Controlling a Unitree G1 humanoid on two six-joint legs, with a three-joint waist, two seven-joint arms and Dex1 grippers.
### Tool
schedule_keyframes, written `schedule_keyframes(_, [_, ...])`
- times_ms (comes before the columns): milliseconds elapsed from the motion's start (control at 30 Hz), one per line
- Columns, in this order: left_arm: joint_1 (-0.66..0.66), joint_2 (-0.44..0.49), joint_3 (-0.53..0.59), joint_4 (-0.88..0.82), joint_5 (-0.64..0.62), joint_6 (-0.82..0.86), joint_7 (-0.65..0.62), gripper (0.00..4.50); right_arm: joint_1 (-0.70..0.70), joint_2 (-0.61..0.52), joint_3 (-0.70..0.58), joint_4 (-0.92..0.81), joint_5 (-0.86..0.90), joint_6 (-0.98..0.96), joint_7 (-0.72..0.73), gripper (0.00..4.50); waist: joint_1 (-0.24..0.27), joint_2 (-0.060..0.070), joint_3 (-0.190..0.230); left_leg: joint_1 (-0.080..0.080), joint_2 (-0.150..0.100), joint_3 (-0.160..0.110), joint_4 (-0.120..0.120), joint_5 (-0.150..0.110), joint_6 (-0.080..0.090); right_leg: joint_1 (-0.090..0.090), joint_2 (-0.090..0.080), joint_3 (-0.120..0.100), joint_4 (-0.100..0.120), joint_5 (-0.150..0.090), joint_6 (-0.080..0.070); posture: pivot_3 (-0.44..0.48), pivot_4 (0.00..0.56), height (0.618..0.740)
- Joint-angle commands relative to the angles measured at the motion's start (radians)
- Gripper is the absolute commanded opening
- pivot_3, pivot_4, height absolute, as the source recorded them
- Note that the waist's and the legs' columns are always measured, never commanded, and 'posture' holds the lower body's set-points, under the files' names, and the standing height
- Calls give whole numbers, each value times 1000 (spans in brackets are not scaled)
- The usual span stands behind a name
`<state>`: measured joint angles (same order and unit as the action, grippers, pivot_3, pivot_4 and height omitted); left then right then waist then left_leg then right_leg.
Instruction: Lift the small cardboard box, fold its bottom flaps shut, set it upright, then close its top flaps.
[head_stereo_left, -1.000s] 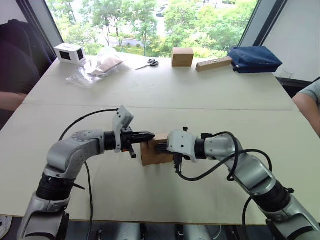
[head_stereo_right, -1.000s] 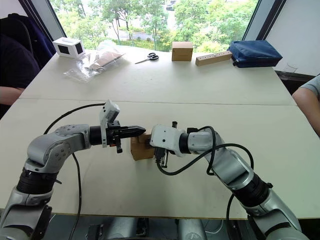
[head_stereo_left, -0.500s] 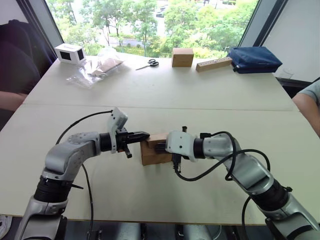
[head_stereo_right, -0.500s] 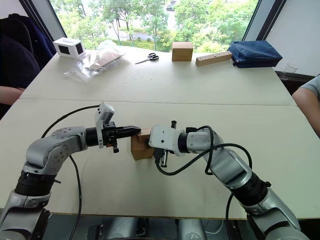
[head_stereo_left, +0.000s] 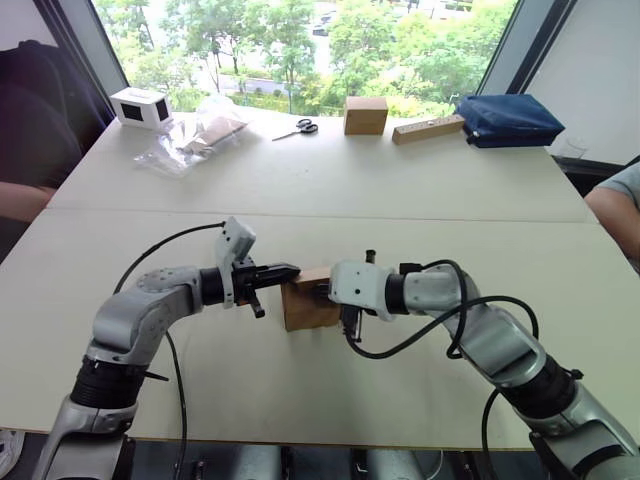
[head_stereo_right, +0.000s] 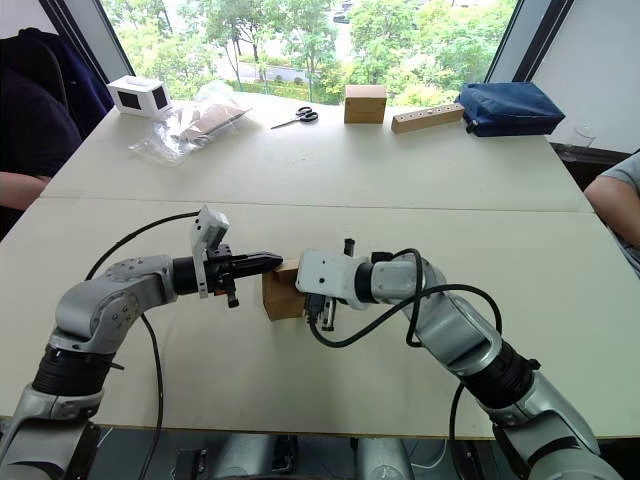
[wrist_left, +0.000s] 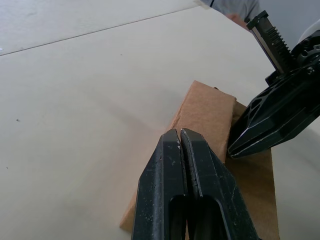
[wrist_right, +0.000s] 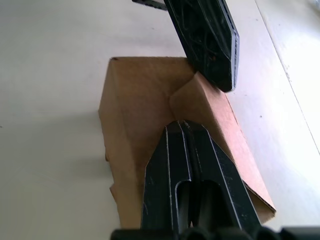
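Note:
The small cardboard box sits on the table between my two arms, plain brown, with a flap folded inward on its upper face. My left gripper is shut, its tip resting at the box's upper left edge. My right gripper is also shut and presses its tip onto the folded flap from the right side. The two tips are close together over the box, the left fingers just beyond the right ones. Neither holds anything between its fingers.
At the table's far edge stand a squarer brown box, a tan bar with sockets, a blue bag, scissors, a plastic bag and a white box. A person's arm rests at the right edge.
My left gripper has drawn back a little to the left and its wrist has lowered. The right gripper has edged slightly left over the box. The box stays in place.

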<state>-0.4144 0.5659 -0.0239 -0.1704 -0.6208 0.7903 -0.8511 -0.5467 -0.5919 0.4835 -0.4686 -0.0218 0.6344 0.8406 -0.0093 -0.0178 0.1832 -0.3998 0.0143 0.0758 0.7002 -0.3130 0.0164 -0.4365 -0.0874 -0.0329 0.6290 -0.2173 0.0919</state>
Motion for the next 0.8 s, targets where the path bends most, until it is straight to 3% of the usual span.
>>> schedule_keyframes(33, [9, -5, -20, -25, 6, 6, 0, 50, -14, -1, 8, -14, -34, 26, -12, 0, 0, 0, 0, 0, 0, 0, 0, 0, 0, 0, 0, 0, 0, 0, 0, 0, 150, 740])
schedule_keyframes(300, [-18, -8, -41, -62, 20, 8, 10, 50, 2, 3, -21, -44, 9, 49, 10, 0, 1, 0, 0, 1, 0, 0, 0, 0, 0, 2, 0, 0, 0, 0, 0, 0, 150, 740])
schedule_keyframes(633, [-20, 62, -140, -80, 147, -79, -32, 50, 35, -14, -115, -78, 117, 93, 42, 0, -1, 0, 0, 2, 0, 0, -1, 0, 1, 2, 0, 0, -1, 0, 0, 0, 150, 740])
schedule_keyframes(800, [-34, 32, -80, -71, 103, -57, -13, 50, 36, 27, -211, -65, 198, 120, 17, 0, -1, 0, 0, 2, 0, 0, -1, -1, 1, 2, 0, 0, -1, 0, 0, 0, 150, 740])
